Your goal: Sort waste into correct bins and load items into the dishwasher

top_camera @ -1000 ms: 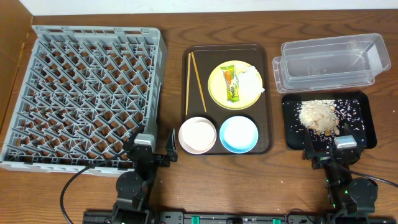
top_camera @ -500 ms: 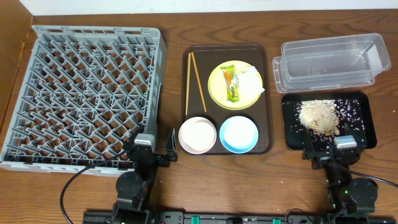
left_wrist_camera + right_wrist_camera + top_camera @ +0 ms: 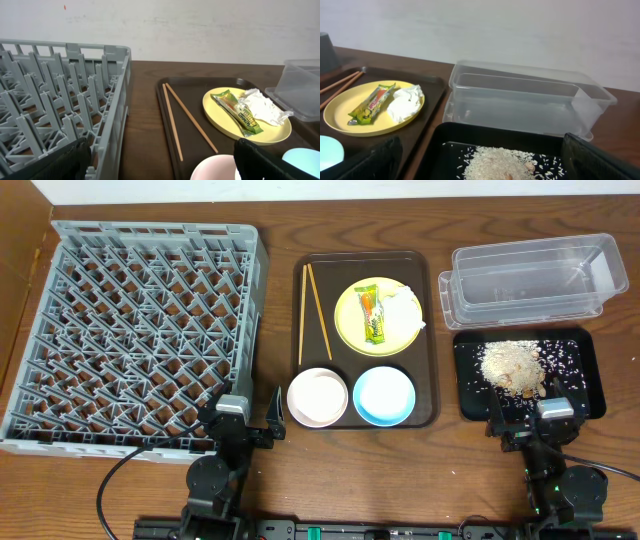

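The left gripper sat low at the near edge of the table, fingers spread wide and holding nothing, just beside the grey pegged dish rack. To the right, the brown serving tray carried two thin wooden chopsticks, a pinkish-white bowl, a light-blue bowl, and a round pale-yellow plate. On the plate lay the glossy green-and-yellow wrapper, touching the crumpled white tissue. Farther right stood the clear tub, and nearer, the shallow black tray held beige crumbs. The right gripper rested at that tray's near edge, fingers also wide apart and holding nothing.
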